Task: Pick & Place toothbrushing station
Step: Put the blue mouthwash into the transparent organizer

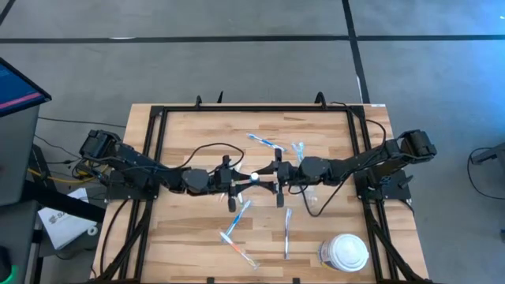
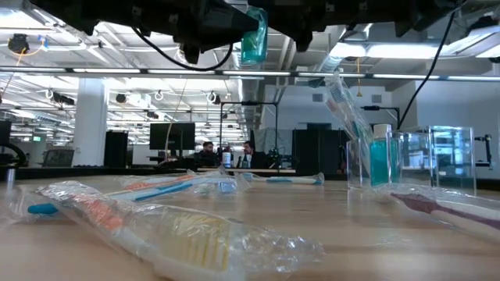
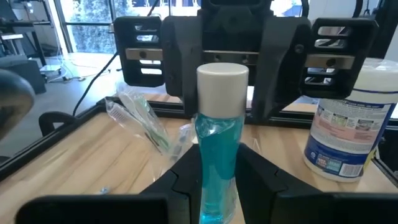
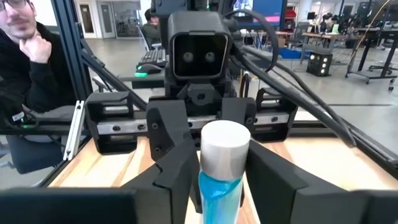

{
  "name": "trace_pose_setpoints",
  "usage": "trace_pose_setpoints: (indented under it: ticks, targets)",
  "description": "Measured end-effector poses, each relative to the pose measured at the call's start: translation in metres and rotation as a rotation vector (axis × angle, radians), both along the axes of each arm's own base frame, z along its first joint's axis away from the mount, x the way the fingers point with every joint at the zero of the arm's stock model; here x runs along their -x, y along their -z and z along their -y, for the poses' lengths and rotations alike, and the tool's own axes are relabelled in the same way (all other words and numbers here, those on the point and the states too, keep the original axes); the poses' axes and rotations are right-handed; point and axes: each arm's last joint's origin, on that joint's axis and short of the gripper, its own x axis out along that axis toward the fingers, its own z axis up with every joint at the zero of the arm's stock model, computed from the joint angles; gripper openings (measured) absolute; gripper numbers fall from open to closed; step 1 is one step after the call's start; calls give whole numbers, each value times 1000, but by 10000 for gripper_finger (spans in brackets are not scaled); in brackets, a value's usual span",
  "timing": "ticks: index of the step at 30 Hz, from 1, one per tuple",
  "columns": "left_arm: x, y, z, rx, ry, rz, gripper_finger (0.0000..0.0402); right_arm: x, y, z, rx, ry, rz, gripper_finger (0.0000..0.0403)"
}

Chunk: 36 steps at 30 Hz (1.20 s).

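Tube (image 3: 219,168) of teal liquid with a white cap sits mid-air over the middle of the counter (image 1: 181,237), between my two hands. My left hand (image 1: 234,188) is clamped on its lower body; in the left wrist view both fingers (image 3: 186,180) press against its sides. My right hand (image 1: 278,178) faces the left one head-on from the other side, its fingers (image 4: 180,168) flanking the capped end of the tube; I can't tell whether they're touching it or just beside it. In the low view the tube hangs high above the wood, tilted slightly. Clear cup (image 2: 367,160) stands upright on the counter, on the right arm's side of centre, with a wrapped toothbrush (image 2: 344,105) leaning in it and another teal tube inside. More wrapped toothbrushes (image 1: 237,229) lie scattered flat on the counter, some near the front edge, some toward the back. Big white lidded container (image 1: 347,252) stands at the front corner on my right side. A person (image 4: 25,68) sits beyond the counter, hand at chin.
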Motion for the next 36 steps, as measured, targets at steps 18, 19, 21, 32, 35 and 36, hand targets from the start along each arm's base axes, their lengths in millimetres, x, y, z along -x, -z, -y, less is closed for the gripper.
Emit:
trace_pose_setpoints:
  ticks: [18,19,21,32,35,36]
  targets:
    - [0,0,0,-1,0,-5,70,0,0,0,3,0,-2,81]
    - [0,0,0,-1,0,-5,72,0,1,0,4,0,-5,81]
    - [0,1,0,-2,-1,-6,77,0,1,0,15,0,-8,81]
    - [0,1,0,-2,-2,-10,134,6,-4,0,33,-3,-32,81]
    - [0,2,0,-3,-3,-15,141,8,-6,0,38,2,-44,81]
    - [0,2,0,-4,-3,-16,143,9,-6,0,40,10,-50,81]
